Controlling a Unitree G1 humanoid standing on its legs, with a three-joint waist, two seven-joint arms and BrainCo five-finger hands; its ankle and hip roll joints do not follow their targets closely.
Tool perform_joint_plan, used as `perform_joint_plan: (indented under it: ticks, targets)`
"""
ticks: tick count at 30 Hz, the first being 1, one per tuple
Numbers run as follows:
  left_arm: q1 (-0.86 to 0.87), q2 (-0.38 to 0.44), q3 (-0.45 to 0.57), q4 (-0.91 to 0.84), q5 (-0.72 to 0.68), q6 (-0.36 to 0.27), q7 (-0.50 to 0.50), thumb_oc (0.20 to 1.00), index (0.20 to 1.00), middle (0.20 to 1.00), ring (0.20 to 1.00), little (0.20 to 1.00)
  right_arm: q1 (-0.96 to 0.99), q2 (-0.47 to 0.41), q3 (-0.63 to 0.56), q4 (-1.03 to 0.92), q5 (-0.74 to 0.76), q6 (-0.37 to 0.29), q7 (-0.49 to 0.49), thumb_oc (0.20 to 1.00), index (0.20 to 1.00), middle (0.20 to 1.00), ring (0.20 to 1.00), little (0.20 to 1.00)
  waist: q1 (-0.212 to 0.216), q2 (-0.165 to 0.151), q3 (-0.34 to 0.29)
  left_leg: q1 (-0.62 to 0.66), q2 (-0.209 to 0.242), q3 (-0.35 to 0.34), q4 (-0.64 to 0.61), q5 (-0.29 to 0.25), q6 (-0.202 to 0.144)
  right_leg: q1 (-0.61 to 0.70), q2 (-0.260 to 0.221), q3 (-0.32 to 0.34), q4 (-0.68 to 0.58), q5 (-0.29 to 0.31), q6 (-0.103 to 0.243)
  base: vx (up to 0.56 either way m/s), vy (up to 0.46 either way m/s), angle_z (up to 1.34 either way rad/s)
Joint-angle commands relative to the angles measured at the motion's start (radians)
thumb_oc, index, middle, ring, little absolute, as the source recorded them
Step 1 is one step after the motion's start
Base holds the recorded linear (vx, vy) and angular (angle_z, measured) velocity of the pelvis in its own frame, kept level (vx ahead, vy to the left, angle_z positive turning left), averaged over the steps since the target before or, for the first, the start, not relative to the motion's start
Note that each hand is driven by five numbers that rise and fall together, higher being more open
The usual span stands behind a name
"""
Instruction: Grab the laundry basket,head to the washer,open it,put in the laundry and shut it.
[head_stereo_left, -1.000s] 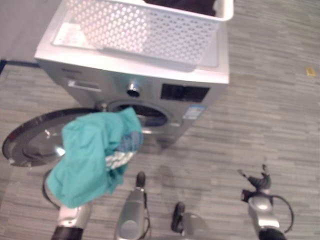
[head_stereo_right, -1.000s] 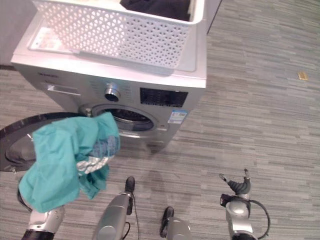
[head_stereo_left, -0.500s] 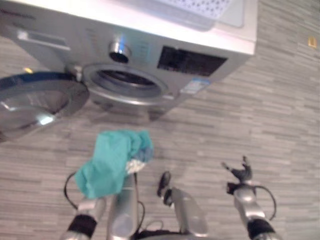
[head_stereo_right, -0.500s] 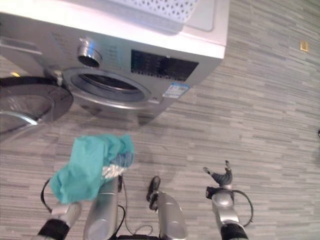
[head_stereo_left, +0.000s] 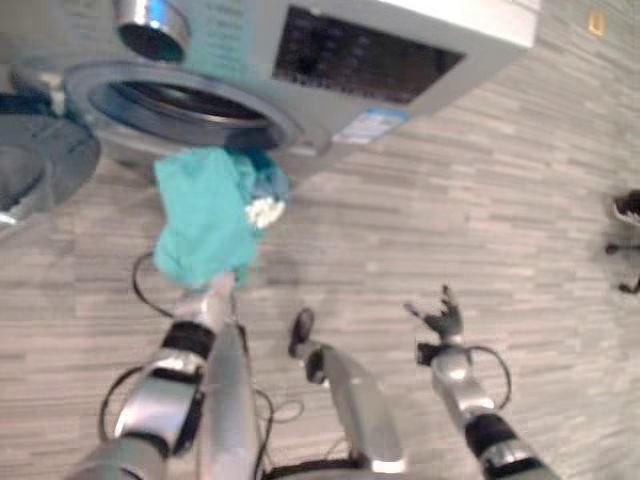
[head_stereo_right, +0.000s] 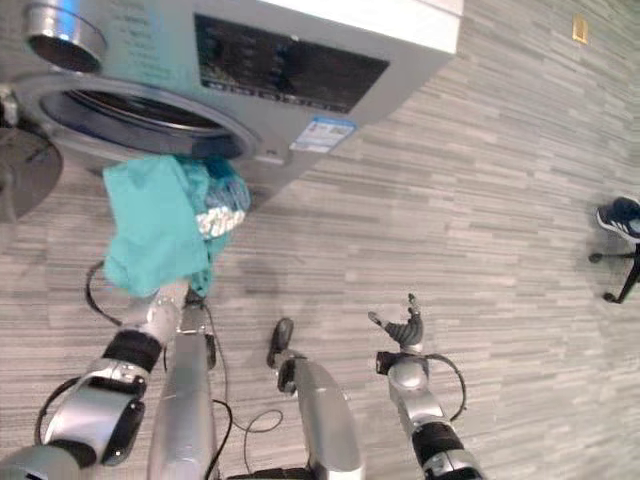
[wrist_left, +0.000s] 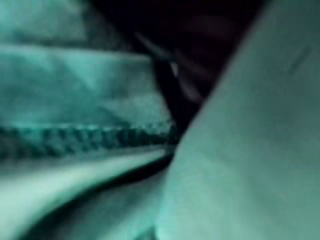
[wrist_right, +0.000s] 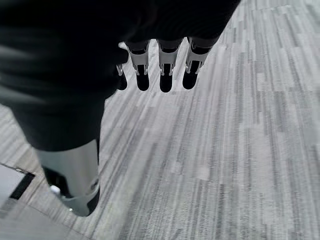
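Teal laundry (head_stereo_right: 155, 225) covers left hand, grip unreadable, at washer (head_stereo_right: 250, 60) opening | right hand (head_stereo_right: 404, 330) spread, empty

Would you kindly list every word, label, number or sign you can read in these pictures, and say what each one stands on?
None can be read.
Dark control panel on the silver front-loading washing machine: pale markings, too blurred to read.
White and blue sticker below that panel: print too small to read.
Markings around the silver dial knob: blurred.
Teal cloth garment: a whitish patterned patch, no legible text.
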Motion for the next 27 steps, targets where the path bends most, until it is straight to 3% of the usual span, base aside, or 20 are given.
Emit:
perform_joint_plan:
  ticks: [1,3,8,17,20,21,22,23,27]
  targets:
    - [-0.065,0.058,0.011,-0.012,-0.009,-0.076,0.030,0.200,0.200,0.200,0.200,0.200,0.015,-0.042,-0.007,-0.066,0.033,-0.038,-0.031,1.000,1.000,1.000,1.000,1.000,0.011,-0.066,0.001,-0.078,0.021,0.004,0.047,-0.054,-0.007,0.082,-0.015,-0.033,-0.038,-0.041,0.008,0.03,0.004,0.03]
    - [-0.143,0.111,0.004,0.029,0.003,-0.068,0.035,0.200,0.200,0.200,0.200,0.200,0.006,-0.056,0.010,-0.085,0.022,-0.044,-0.024,1.000,1.000,1.000,1.000,1.000,-0.007,-0.078,-0.007,-0.101,0.021,0.006,0.047,-0.059,-0.009,0.067,-0.013,-0.032,-0.050,-0.027,0.014,0.02,0.011,0.02]
    - [-0.258,0.155,-0.042,0.037,0.022,-0.065,0.036,0.200,0.200,0.200,0.200,0.200,0.011,-0.077,0.018,-0.119,0.001,-0.040,0.004,1.000,1.000,1.000,1.000,1.000,-0.039,-0.095,-0.032,-0.137,0.022,0.008,0.058,-0.074,-0.005,0.057,-0.005,-0.022,-0.088,-0.006,0.025,0.02,0.018,-0.10]
    - [-0.603,0.259,-0.099,0.190,-0.136,-0.059,-0.002,0.200,0.200,0.200,0.200,0.200,-0.018,-0.122,-0.003,-0.112,0.022,-0.036,0.017,1.000,1.000,1.000,1.000,1.000,-0.114,-0.097,-0.072,-0.201,0.011,0.016,0.083,-0.104,0.000,0.037,-0.005,-0.010,-0.144,0.020,0.042,0.03,0.031,-0.04]
    - [-0.713,0.304,-0.122,0.278,-0.194,-0.039,-0.022,0.200,0.200,0.200,0.200,0.200,-0.014,-0.144,-0.020,-0.148,0.025,-0.030,0.025,1.000,1.000,1.000,1.000,1.000,-0.142,-0.101,-0.094,-0.219,0.010,0.027,0.100,-0.123,0.001,0.043,-0.007,0.010,-0.185,0.044,0.056,0.07,0.100,-0.08]
    - [-0.791,0.349,-0.164,0.361,-0.182,0.014,-0.035,0.200,0.200,0.200,0.200,0.200,-0.007,-0.173,-0.039,-0.179,0.038,-0.033,0.037,1.000,1.000,1.000,1.000,1.000,-0.165,-0.100,-0.115,-0.227,0.012,0.036,0.111,-0.138,0.003,0.051,-0.008,0.027,-0.203,0.063,0.066,0.04,0.072,-0.18]
    - [-0.806,0.353,-0.171,0.375,-0.186,0.017,-0.042,0.200,0.200,0.200,0.200,0.200,-0.007,-0.171,-0.041,-0.183,0.039,-0.030,0.039,1.000,1.000,1.000,1.000,1.000,-0.164,-0.103,-0.115,-0.230,0.012,0.037,0.114,-0.140,0.004,0.049,-0.008,0.028,-0.206,0.066,0.068,0.07,0.195,-0.30]
    - [-0.911,0.440,-0.236,0.458,-0.169,0.075,-0.065,0.200,0.200,0.200,0.200,0.200,0.039,-0.226,-0.099,-0.286,0.037,-0.030,0.060,1.000,1.000,1.000,1.000,1.000,-0.193,-0.107,-0.134,-0.244,0.019,0.052,0.142,-0.165,0.012,0.054,-0.014,0.055,-0.230,0.111,0.093,0.04,0.138,-0.34]
    - [-0.989,0.490,-0.281,0.474,-0.166,0.092,-0.063,0.200,0.200,0.200,0.200,0.200,0.102,-0.270,-0.155,-0.391,0.013,-0.012,0.069,1.000,1.000,1.000,1.000,1.000,-0.204,-0.111,-0.155,-0.267,0.034,0.071,0.193,-0.206,0.027,0.058,-0.023,0.088,-0.259,0.161,0.118,0.05,0.106,-0.27]
